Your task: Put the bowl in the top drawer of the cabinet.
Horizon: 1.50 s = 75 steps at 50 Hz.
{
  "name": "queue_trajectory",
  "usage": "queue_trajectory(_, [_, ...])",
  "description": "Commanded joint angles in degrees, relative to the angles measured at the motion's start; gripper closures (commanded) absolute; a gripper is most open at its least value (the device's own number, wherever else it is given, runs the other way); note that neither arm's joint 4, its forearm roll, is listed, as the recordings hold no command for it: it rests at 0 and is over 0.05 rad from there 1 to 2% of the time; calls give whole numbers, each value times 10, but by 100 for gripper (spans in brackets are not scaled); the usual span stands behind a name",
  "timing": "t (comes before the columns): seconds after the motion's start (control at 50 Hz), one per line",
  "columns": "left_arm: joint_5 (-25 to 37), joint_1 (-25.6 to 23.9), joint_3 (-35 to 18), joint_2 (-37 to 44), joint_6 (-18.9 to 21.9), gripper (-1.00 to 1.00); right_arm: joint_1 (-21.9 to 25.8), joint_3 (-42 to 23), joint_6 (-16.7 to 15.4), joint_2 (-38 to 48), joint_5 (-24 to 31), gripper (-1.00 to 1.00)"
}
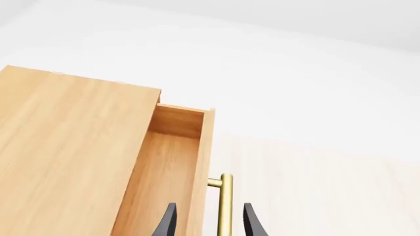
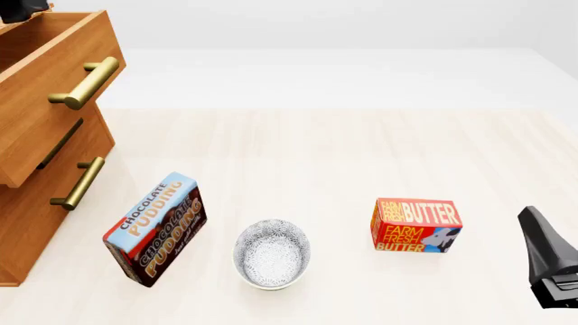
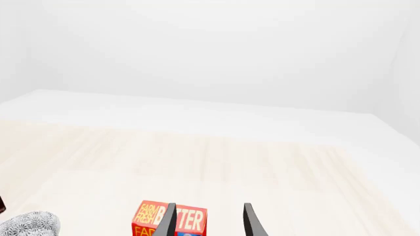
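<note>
Top drawer (image 2: 54, 95) pulled out of the cabinet (image 2: 36, 223) at left. Bowl (image 2: 272, 253) upright on the table (image 2: 316, 156), between pudding box (image 2: 156, 229) and butter box (image 2: 415, 225).

A chocolate pudding box (image 2: 156, 229) stands tilted on the pale wooden counter (image 2: 325, 156), a Farm Fresh butter box (image 2: 415, 225) well to its right.

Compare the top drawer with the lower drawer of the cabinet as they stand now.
The top drawer is pulled out, its front jutting past the cabinet; the lower drawer sits shut, flush with it. The top drawer's open inside shows in the left wrist view; the lower drawer's is hidden. The left gripper is above the top drawer's handle; nothing is at the lower handle. Both are light-brown wood with brass bar handles.
</note>
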Motion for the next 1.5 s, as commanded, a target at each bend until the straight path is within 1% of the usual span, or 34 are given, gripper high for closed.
queue_trajectory(0.02, [-17, -1, 29, 14, -4, -100, 4, 3, 0, 1, -1, -100])
queue_trajectory(0.1, [-22, 2, 34, 18, -2, -100, 5, 2, -1, 0, 0, -100])
queue_trajectory(0.36, [-38, -11, 65, 32, -6, -100, 3, 2, -1, 0, 0, -100])
queue_trajectory(0.5, [-37, -9, 67, 36, -5, -100, 3, 1, -1, 0, 0, -100])
queue_trajectory(0.96, [-36, -47, 90, 37, -13, -100, 3, 1, -1, 0, 0, -100])
queue_trajectory(1.14, [-40, -50, 96, 38, -12, -100, 3, 1, -1, 0, 0, -100])
queue_trajectory(1.3, [-36, -77, 104, 27, -16, -100, 2, 1, -2, 0, 0, -100])
queue_trajectory(1.4, [-31, -85, 101, 22, -16, -100, 2, 2, -3, 0, 0, -100])
queue_trajectory(1.42, [-30, -86, 100, 21, -10, -100, 2, 2, -2, 0, 0, -100])
queue_trajectory(1.5, [-27, -99, 100, 14, -8, -100, 2, 2, -2, 0, 0, -100])
